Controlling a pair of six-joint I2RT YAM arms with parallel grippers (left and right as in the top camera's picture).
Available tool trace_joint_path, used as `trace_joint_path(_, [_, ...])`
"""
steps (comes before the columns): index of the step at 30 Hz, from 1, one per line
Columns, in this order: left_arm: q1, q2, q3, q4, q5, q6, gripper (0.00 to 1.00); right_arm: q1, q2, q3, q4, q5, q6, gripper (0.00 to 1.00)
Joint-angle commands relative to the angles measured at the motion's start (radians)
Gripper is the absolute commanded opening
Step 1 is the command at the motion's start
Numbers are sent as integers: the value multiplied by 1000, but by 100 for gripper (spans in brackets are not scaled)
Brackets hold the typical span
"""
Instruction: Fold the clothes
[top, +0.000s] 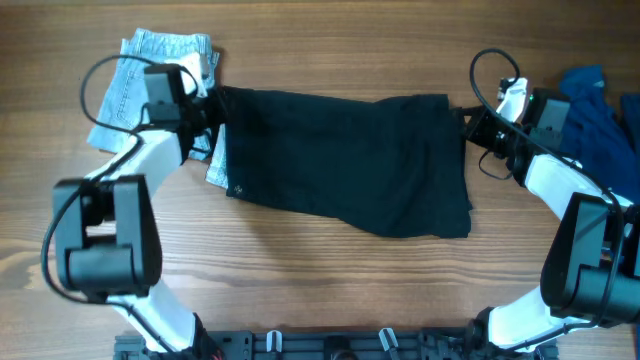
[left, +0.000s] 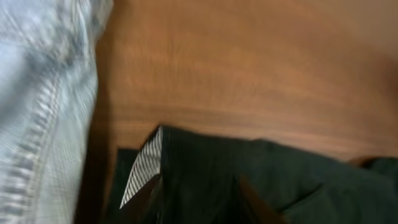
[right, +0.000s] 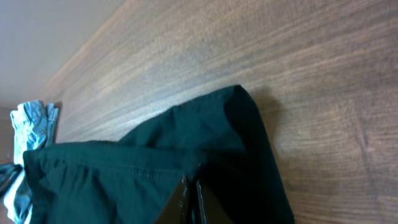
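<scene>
The black shorts (top: 345, 160) lie pinched between left jaws and right jaws.

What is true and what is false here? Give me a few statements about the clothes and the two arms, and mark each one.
1. The black shorts lie spread across the middle of the wooden table. True.
2. The denim shorts lie on the robot's right side. False: they lie at the left, by the left gripper.
3. The right gripper has its fingers closed on an edge of the black shorts. True.
4. The blue garment is laid on top of the black shorts. False: it lies apart from them, at the far right edge of the table.
</scene>
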Motion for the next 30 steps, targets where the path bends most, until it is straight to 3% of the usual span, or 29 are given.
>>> trace_joint_path(1, [2, 37, -1, 13, -41, 12, 34, -3, -19, 19, -13, -16, -44, 4])
trace_joint_path(10, [-6, 63, 0, 25, -36, 9, 23, -3, -19, 19, -27, 3, -53, 4])
trace_joint_path(22, [31, 53, 2, 1, -58, 32, 30, -3, -19, 19, -30, 3, -54, 5])
trace_joint_path(30, [-17, 64, 2, 3, 18, 32, 31, -3, -19, 19, -31, 3, -53, 5])
